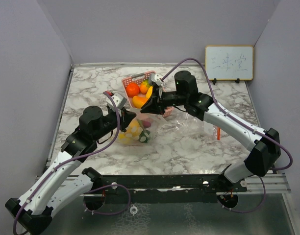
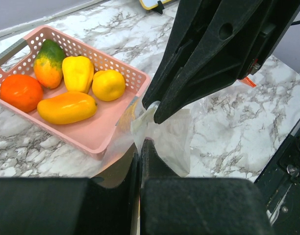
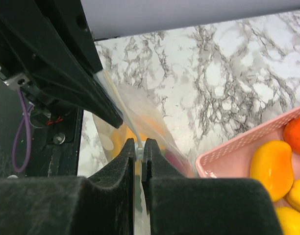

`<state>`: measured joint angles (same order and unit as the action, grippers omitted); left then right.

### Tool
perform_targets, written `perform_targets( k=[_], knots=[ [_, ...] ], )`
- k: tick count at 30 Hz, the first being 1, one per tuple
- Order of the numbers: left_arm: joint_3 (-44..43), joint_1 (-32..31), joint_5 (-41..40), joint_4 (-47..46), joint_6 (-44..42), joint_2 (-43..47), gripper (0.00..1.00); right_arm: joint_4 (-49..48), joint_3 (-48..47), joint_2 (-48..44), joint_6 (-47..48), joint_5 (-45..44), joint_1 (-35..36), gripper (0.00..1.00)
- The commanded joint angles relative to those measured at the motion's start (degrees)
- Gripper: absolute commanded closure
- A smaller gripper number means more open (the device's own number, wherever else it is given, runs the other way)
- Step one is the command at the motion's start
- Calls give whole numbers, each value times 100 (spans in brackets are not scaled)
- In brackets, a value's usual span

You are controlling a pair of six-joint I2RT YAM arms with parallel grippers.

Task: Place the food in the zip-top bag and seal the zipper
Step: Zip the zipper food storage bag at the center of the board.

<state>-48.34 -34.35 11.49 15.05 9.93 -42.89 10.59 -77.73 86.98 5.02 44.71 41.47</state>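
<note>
The clear zip-top bag (image 1: 134, 131) lies between the two grippers, with yellow, green and purple toy food inside. My left gripper (image 1: 127, 116) is shut on the bag's top edge (image 2: 172, 142), and its fingertips meet in the left wrist view (image 2: 140, 145). My right gripper (image 1: 149, 106) is shut on the bag's white zipper slider (image 3: 139, 143), close to the left gripper. More food sits in the pink basket (image 2: 118, 66): an orange tomato (image 2: 20, 91), a green-orange papaya (image 2: 48, 62), a yellow pepper (image 2: 77, 72), a lemon (image 2: 108, 84) and a mango (image 2: 66, 106).
The pink basket (image 1: 149, 75) stands just behind the grippers, touching the bag's far side. A small whiteboard (image 1: 229, 62) leans on the back right wall. A small orange object (image 1: 218, 133) lies on the marble to the right.
</note>
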Motion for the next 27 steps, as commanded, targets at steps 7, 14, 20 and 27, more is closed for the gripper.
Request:
perform_targets(
  k=[7,14,20,27],
  knots=[
    [-376,25,-1405,520,-141,401,100,566,627,-352,277,-1002,-270,98],
    [-1078,25,-2144,1203,-636,459,100,650,1345,-825,70,-1545,-291,98],
    [-1363,25,-2235,1366,-730,464,100,545,1709,-1030,-29,-1956,-289,98],
    [-1342,25,-2346,1453,-774,488,100,955,1291,-683,-94,-2865,-289,98]
  ],
)
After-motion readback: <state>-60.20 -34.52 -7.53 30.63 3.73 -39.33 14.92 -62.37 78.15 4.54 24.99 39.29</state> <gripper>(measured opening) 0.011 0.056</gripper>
